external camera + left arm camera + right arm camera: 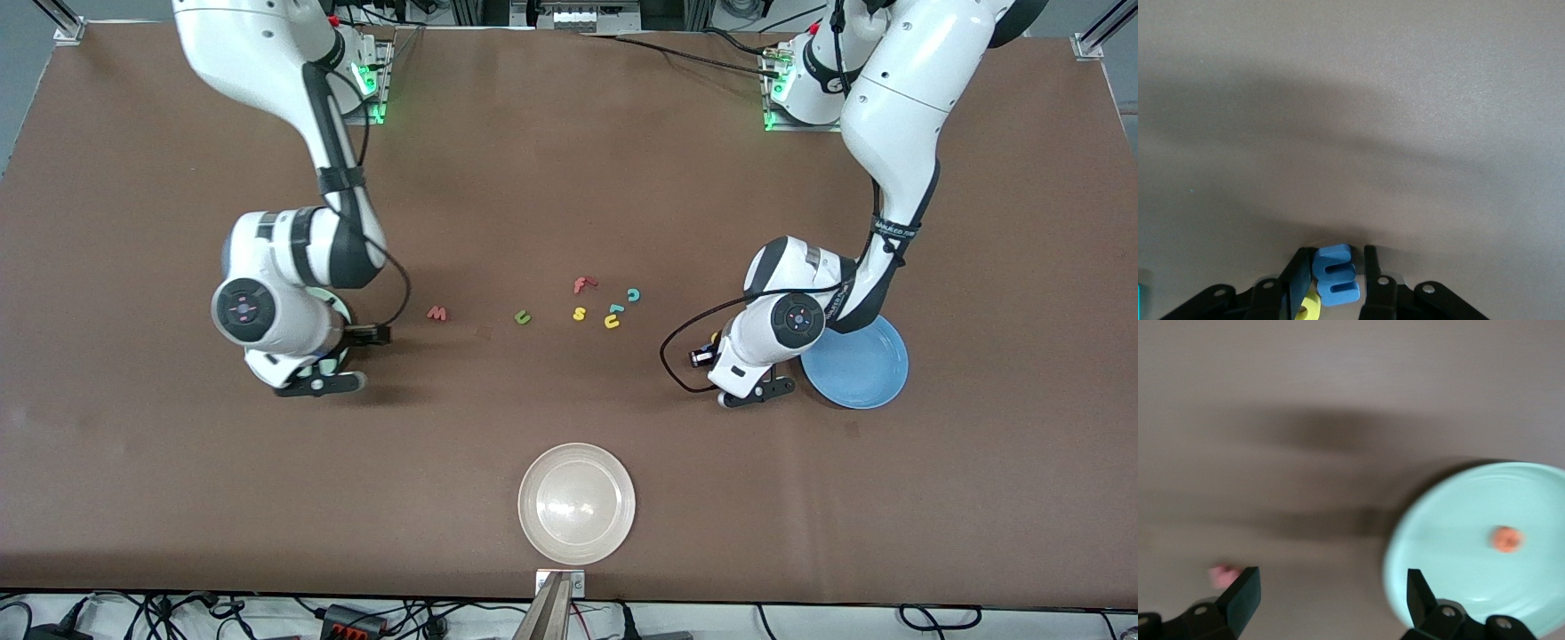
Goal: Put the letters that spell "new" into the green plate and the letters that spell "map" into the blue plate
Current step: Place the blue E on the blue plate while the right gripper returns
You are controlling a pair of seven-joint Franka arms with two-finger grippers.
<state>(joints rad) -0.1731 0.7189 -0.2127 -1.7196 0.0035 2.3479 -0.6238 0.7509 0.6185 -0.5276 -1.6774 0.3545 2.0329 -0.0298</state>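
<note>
My left gripper (1337, 249) is down on the table beside the blue plate (858, 363), shut on the blue m (1335, 275). The yellow a (1309, 307) lies against the inside of one finger. My right gripper (1331, 590) hangs open at the edge of the green plate (1451, 540), with nothing between its fingers. The orange e (1507, 539) lies in that plate. The pinkish-red w (436, 313) lies on the table next to the green plate. The dark green n (523, 316) and the teal p (615, 308) lie mid-table.
A red f (582, 284), a yellow s (579, 313), a teal c (633, 294) and a yellow u (612, 323) lie in the mid-table cluster. A cream-white plate (576, 503) sits near the front edge. The right arm hides most of the green plate in the front view.
</note>
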